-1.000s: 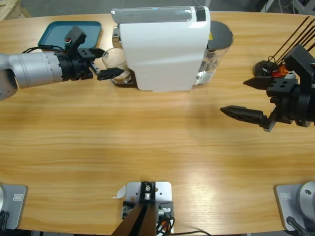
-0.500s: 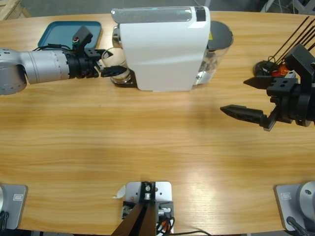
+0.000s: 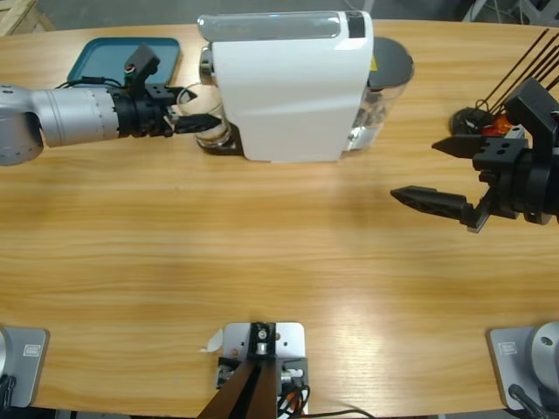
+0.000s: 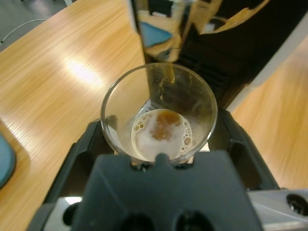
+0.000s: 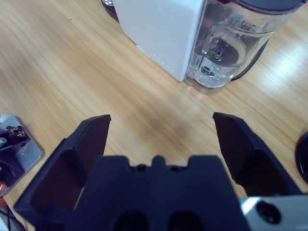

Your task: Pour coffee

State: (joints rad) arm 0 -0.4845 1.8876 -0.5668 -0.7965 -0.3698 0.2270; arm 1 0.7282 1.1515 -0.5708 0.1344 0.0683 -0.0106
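the left gripper point(image 3: 194, 123) brackets the glass point(image 4: 159, 113) of coffee point(image 4: 163, 129) under the white coffee machine point(image 3: 284, 87) spout, jaws hugging its sides, while the right gripper point(image 3: 441, 173) gapes wide and empty, well apart beyond the machine.

One glass point(image 4: 159, 115), one machine point(image 3: 284, 83), one tray point(image 3: 105, 54)

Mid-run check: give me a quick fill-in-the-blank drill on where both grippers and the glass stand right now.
1. The left gripper has its jaws on either side of a clear ____ holding coffee.
2. The right gripper holds nothing; its jaws are ____.
3. The glass stands at the front of the white ____ machine.
4. Behind the left arm lies a tray coloured ____.

Missing words: glass; open; coffee; teal
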